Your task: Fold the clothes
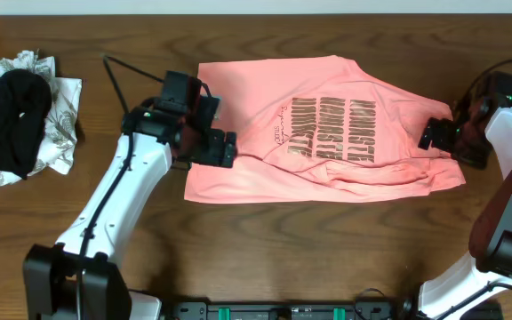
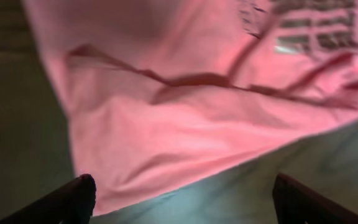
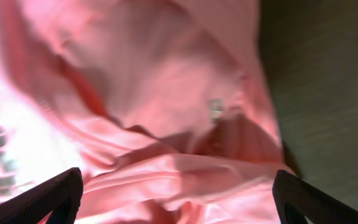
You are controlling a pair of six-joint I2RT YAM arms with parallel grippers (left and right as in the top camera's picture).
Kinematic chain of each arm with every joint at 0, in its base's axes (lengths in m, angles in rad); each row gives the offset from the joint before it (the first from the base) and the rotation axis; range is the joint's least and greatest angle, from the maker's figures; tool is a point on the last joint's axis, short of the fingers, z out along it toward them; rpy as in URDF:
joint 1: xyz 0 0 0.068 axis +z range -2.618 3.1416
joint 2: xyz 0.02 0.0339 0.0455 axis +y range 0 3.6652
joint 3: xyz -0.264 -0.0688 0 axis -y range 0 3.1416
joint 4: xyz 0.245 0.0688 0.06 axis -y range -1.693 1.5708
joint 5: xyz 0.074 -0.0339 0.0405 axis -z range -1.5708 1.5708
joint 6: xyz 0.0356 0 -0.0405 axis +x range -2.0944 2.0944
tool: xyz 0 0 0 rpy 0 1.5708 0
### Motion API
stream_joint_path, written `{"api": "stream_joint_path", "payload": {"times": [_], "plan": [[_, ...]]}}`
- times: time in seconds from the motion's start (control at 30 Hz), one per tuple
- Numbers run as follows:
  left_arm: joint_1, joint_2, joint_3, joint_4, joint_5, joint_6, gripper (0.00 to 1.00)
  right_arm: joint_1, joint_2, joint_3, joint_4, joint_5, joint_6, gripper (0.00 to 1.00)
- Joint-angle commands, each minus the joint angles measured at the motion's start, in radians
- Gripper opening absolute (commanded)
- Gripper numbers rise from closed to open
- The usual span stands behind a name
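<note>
Most of the wooden table [image 1: 327, 249] lies bare around the T-shirt [image 1: 265, 107], spread flat mid-table, so room is ample, but the left gripper [image 1: 224, 149] and right gripper [image 1: 434, 133], both gaping empty at its side edges, might pinch one layer only and drag the rumpled near fold [image 1: 398, 174] askew.

The salmon-pink soft fabric T-shirt [image 1: 238, 98] carries three rows of dark brownish block lettering [image 1: 332, 130] on its chest. Each row seems to repeat one word, perhaps "NAMASTE", but it is too small to read surely. A small cursive line [image 1: 279, 121] beside them is illegible.
</note>
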Motion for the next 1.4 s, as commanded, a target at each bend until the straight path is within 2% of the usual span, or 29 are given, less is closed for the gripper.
{"api": "stream_joint_path", "payload": {"times": [0.0,0.1,0.3,0.4,0.53,0.6,0.73,0.93,1.13,1.27,1.37], "plan": [[-0.019,0.012,-0.005,-0.005,0.078,0.068,0.91,-0.001,0.006,0.015,0.006,-0.075,-0.07,0.96],[-0.026,0.012,-0.005,-0.005,0.023,-0.025,0.91,-0.002,0.006,0.015,0.014,-0.074,-0.08,0.96],[-0.026,0.012,-0.006,-0.008,-0.163,-0.302,0.91,-0.001,0.006,0.014,0.018,-0.09,-0.092,0.97],[-0.025,0.012,-0.006,0.043,-0.224,-0.356,0.91,-0.001,0.006,0.014,0.044,-0.139,-0.124,0.97],[-0.021,0.012,-0.006,0.204,-0.232,-0.351,1.0,-0.001,0.006,0.015,0.113,-0.183,-0.124,0.99],[-0.009,0.015,0.006,0.245,-0.181,-0.32,1.0,-0.001,0.006,0.023,0.117,-0.23,-0.143,0.99],[0.033,0.06,0.08,0.246,-0.073,-0.319,1.0,0.012,0.006,0.084,0.102,-0.234,-0.146,0.99],[0.061,0.194,0.286,0.185,-0.07,-0.299,0.99,0.055,0.006,0.254,0.052,-0.211,-0.146,0.99],[0.062,0.38,0.54,0.124,-0.075,-0.269,0.98,0.119,0.006,0.31,0.134,-0.079,-0.13,0.99],[0.062,0.491,0.632,0.171,-0.091,-0.266,0.96,0.14,0.02,0.31,0.173,-0.062,-0.13,0.99],[0.062,0.552,0.64,0.245,-0.161,-0.262,0.96,0.145,0.036,0.31,0.173,-0.062,-0.13,0.99]]}}
